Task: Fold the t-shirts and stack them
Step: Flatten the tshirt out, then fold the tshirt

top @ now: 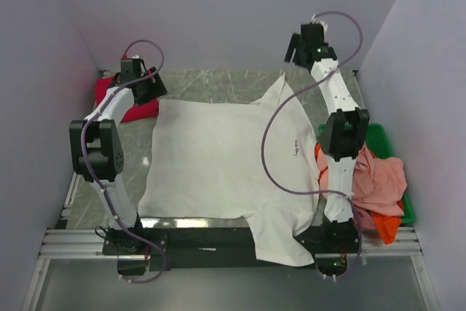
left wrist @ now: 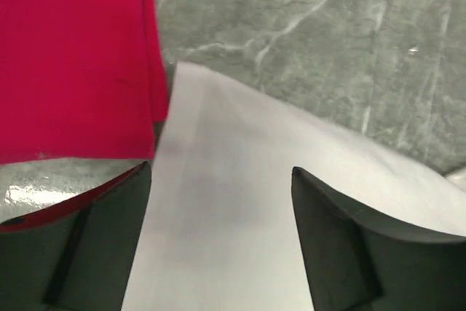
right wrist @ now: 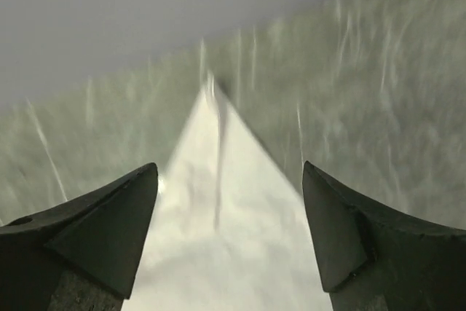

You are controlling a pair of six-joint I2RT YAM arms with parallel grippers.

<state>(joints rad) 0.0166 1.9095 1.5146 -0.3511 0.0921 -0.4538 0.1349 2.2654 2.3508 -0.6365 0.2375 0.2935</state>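
Note:
A large white t-shirt (top: 218, 158) lies spread over the table, its near part hanging over the front edge. My left gripper (top: 149, 85) is open just above the shirt's far left corner (left wrist: 218, 202), beside a folded crimson t-shirt (top: 135, 103) that also shows in the left wrist view (left wrist: 73, 56). My right gripper (top: 302, 49) is open and raised near the back wall, above the shirt's pointed far right corner (right wrist: 218, 216). Salmon-pink and orange t-shirts (top: 375, 187) lie piled in the bin at the right.
A green plastic bin (top: 382, 140) stands at the table's right edge behind the right arm. Grey marble tabletop (top: 211, 85) shows along the back. Walls close in at the back and on both sides.

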